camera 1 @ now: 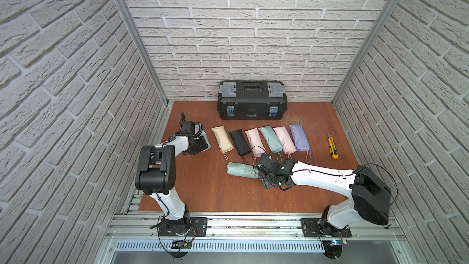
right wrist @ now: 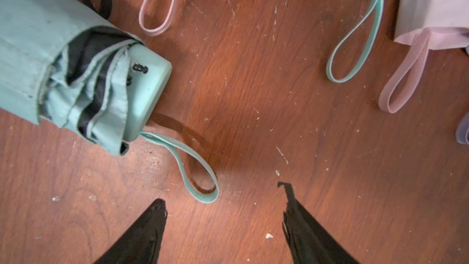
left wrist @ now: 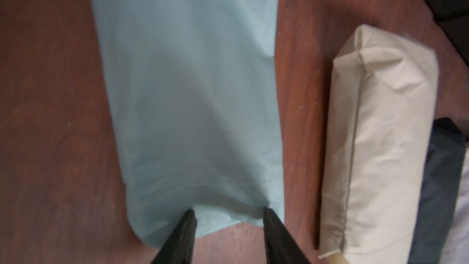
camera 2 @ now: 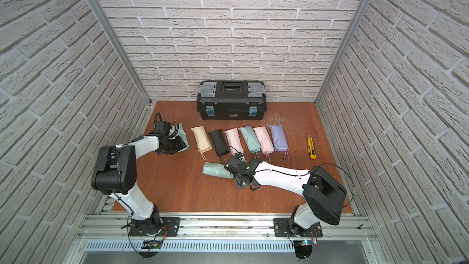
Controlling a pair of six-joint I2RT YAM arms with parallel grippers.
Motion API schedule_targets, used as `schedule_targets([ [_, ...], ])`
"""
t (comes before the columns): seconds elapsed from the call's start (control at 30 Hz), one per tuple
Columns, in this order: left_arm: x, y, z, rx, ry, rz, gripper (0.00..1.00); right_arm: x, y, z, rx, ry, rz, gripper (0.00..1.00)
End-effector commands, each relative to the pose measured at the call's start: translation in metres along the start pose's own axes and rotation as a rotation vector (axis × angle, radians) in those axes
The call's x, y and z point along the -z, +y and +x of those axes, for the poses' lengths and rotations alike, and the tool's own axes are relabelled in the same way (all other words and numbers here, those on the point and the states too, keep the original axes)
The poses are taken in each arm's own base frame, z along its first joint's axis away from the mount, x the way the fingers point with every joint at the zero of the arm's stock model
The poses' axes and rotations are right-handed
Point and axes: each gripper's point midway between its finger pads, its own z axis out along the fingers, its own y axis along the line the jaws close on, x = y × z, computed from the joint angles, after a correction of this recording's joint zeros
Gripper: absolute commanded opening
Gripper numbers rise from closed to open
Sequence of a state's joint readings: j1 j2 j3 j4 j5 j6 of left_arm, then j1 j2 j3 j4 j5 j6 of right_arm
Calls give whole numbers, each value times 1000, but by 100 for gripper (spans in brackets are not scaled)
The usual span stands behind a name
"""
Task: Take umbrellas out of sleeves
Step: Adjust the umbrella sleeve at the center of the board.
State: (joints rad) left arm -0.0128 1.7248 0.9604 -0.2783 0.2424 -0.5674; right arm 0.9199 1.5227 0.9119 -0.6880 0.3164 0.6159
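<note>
Umbrellas first: the mint umbrella (camera 1: 241, 170) lies bare on the bench (camera 1: 198, 194), in front of the row, its handle (right wrist: 149, 80) and wrist loop (right wrist: 200, 173) toward the right claw (right wrist: 222, 193). That claw is wide open and holds nothing, hovering just beside the loop. The empty sleeve (left wrist: 187, 97), flat and limp, lies at the left end of the row beside the cream sleeve (camera 1: 222, 138). The left claw (left wrist: 228, 210) stands over its hem with jaws apart, tips at the cloth but not pinching it, as far as the wrist view shows

One of seven is out, and the claws are still set around that umbrella and its sleeve. Six are still full: cream, then the black sleeve (camera 1: 239, 142), pink sleeve (camera 1: 255, 142), second mint sleeve (camera 1: 271, 139), second pink sleeve (camera 1: 284, 139) and lavender sleeve (camera 1: 300, 138), side by side, loops trailing toward the robot. The next umbrella likely calls for one claw to pin a sleeve's closed end while the other takes the loop or handle and draws straight out. Unpinned, the thin cloth may slide along with it

The bench is scuffed reddish wood. A closed black toolbox (camera 1: 251, 99) sits at the back, and a yellow knife (camera 1: 333, 147) lies to the right, well apart from the row. White brick walls (camera 1: 253, 34) close three sides, and a metal rail (camera 1: 253, 224) in front carries both arm bases
</note>
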Motion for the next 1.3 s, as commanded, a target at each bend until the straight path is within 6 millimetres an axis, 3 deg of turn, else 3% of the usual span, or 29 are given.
schedule_targets([
  [0.0, 11, 4, 0, -17, -2, -16, 46, -1, 2, -6, 2, -17, -5, 77],
  [0.2, 29, -22, -18, -28, -46, 78, 46, 11, 22, -18, 119, -42, -111, 80],
  [0.33, 71, -58, -40, -96, -146, 205, 48, 25, 46, -23, 225, -60, -252, 99],
  [0.47, 115, -91, -46, -237, -252, 345, 48, 32, 67, -29, 328, -24, -333, 99],
  [0.63, 140, -97, -42, -316, -281, 353, 48, 35, 77, -52, 401, -25, -309, 99],
  [0.83, 155, -115, -25, -396, -288, 487, 45, 20, 86, -73, 529, 19, -237, 99],
  [1.07, 167, -113, -21, -411, -307, 471, 45, 0, 99, -84, 617, 80, -219, 99],
  [1.1, 168, -114, -21, -409, -305, 471, 45, -12, 101, -81, 630, 114, -204, 100],
  [1.27, 173, -109, -23, -393, -322, 449, 45, -20, 98, -86, 640, 146, -150, 99],
])
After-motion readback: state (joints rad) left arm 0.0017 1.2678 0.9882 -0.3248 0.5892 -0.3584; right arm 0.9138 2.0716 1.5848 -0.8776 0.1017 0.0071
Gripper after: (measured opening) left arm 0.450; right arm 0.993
